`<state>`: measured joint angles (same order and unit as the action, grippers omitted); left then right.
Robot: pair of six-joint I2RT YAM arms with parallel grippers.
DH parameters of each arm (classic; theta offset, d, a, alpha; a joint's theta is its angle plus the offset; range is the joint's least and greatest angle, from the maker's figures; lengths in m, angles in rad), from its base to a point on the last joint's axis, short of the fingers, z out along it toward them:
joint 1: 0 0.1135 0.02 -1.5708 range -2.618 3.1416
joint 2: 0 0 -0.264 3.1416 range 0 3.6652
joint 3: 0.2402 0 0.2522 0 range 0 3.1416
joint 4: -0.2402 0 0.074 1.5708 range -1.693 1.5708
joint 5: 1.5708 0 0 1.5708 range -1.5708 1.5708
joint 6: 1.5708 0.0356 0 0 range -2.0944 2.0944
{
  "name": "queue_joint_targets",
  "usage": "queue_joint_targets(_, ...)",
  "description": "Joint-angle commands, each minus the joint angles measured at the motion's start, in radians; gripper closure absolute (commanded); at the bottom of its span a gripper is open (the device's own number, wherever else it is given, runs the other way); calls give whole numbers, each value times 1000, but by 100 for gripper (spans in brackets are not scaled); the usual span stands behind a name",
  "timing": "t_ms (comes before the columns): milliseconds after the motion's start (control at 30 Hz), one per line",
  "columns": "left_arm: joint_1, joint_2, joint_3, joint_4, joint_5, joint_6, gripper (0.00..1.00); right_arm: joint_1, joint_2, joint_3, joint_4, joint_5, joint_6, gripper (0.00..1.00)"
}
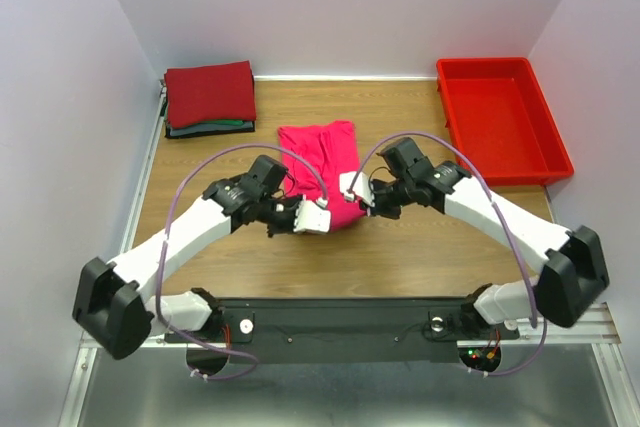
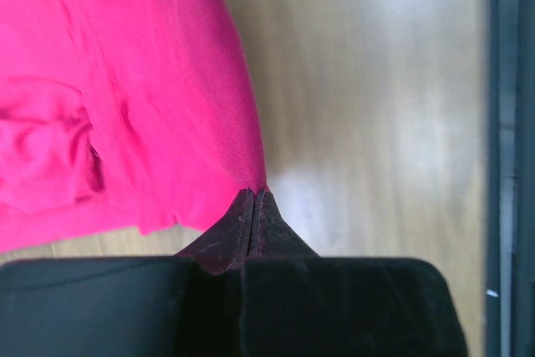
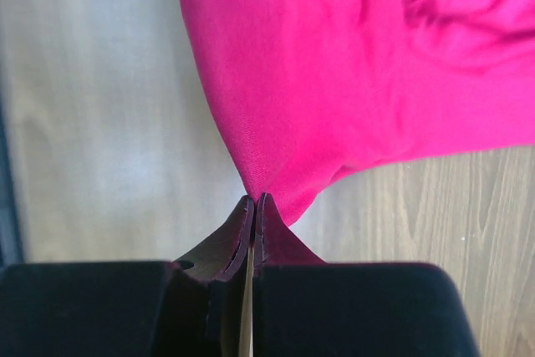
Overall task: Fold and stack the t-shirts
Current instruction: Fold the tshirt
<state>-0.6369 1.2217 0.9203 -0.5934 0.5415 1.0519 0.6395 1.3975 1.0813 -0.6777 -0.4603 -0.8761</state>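
Observation:
The bright pink t-shirt [image 1: 318, 159] lies partly folded in the middle of the table. My left gripper [image 2: 253, 191] is shut on the shirt's near left corner, where the pink cloth [image 2: 125, 89] runs into its fingertips. At the near right corner my right gripper [image 3: 254, 198] is likewise shut on pink cloth [image 3: 351, 64]. Both corners look slightly pulled up from the wood. At the back left lies a stack of folded t-shirts [image 1: 208, 95], dark red on top with green and dark ones beneath.
A red plastic bin [image 1: 500, 117] stands at the back right. White walls close in the table on three sides. The black rail [image 2: 510, 156] of the near table edge runs on the near side of both grippers.

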Motion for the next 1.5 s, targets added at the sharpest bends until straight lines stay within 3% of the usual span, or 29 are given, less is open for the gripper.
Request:
queue_joint_targets(0, -76, -115, -34, -134, 83, 5, 100, 92, -112, -29, -128, 3, 57, 99)
queue_joint_targets(233, -175, -261, -41, -164, 179, -93, 100, 261, -264, -41, -201, 38, 152, 100)
queue_joint_targets(433, -173, -174, 47, -250, 166, -99, 100, 262, -212, -4, -184, 133, 181, 100)
queue_joint_targets(633, 2, -67, 161, -298, 173, 48, 100, 142, -126, 71, -143, 94, 102, 99)
queue_joint_targets(800, 111, 120, 282, -396, 183, 222, 100, 10, 44, 187, -145, 29, -16, 99)
queue_joint_targets(1100, 295, 502, 626, -480, 207, 329, 100, -171, 368, 472, -154, -73, -158, 99)
queue_joint_targets(1233, 338, 657, 773, -484, 212, 306, 100, -218, 529, 581, -155, -87, -192, 99)
queue_joint_targets(1467, 347, 826, 809, -326, 161, 179, 100, -256, 787, 772, -154, -97, -178, 100)
